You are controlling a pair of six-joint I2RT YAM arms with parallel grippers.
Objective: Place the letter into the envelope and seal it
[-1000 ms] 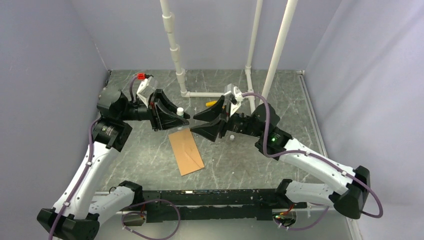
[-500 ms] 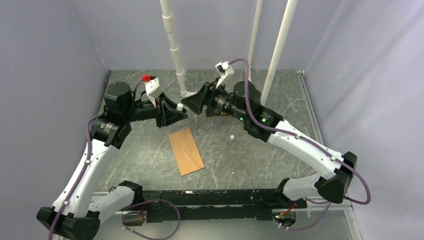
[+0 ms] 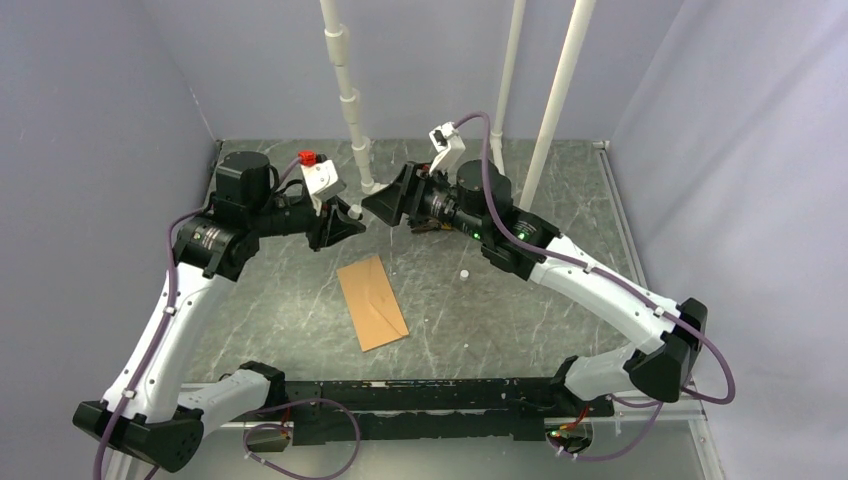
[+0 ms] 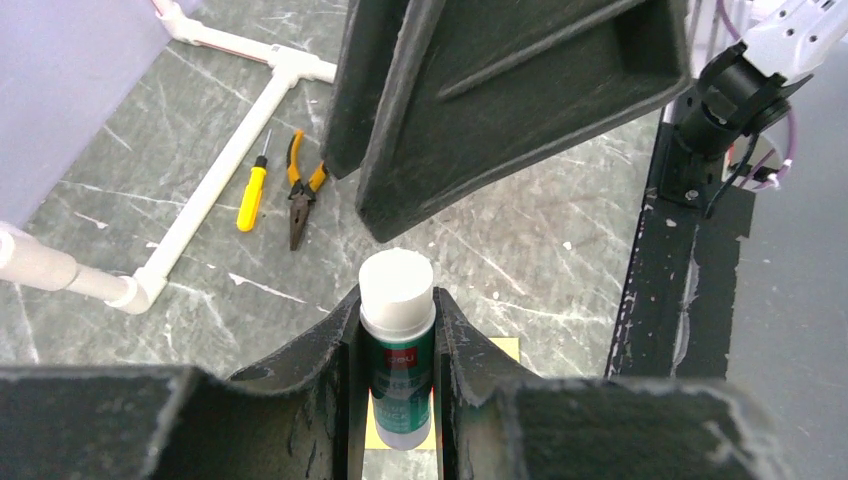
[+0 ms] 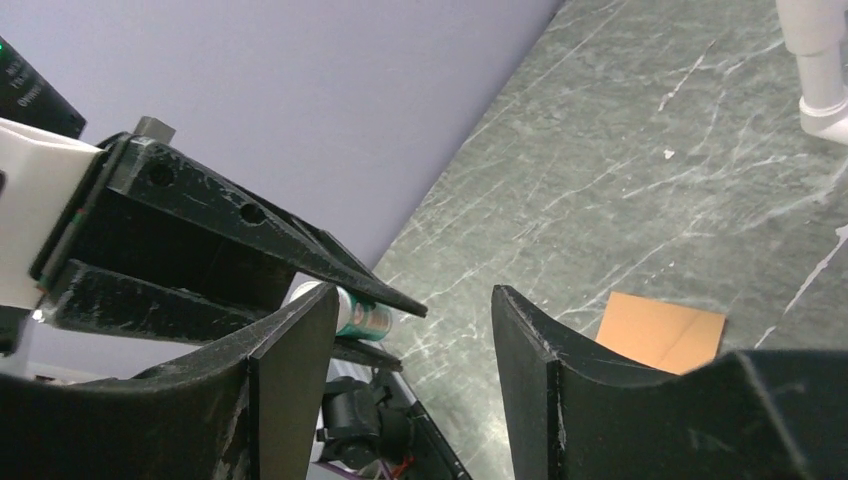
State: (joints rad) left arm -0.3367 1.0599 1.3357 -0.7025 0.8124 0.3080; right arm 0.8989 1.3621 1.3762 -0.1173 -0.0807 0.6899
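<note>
Your left end effector (image 3: pixel 350 222) is up off the desk (image 3: pixel 300 300), its jaws closed partway onto a glue stick (image 4: pixel 397 350), white cap pointing up and green label squeezed between the two pads. That grip looks square: in the left wrist view the tube sits centred between the fingers, touching both. Your right end effector (image 3: pixel 372 204) faces it from the other side, jaws spread wide with nothing between them, its tips just beside the stick's capped end; from the top view I cannot tell whether they touch it. In the right wrist view the stick shows past the left finger, off to one side of the gap and not inside it. Down below, the envelope (image 3: pixel 372 302) lies flat on the desk, near the middle, angled with its long side running from upper left to lower right, well apart from both end effectors and beneath the space where they meet. I cannot tell from here how its flap lies. Further back on the desk you have a yellow-handled screwdriver (image 4: pixel 252 195) and a pair of orange-handled pliers (image 4: pixel 300 195) lying side by side next to the white pipe frame (image 4: pixel 215 185). A small white object (image 3: pixel 464 272) rests on the desk to the right of the envelope.
</note>
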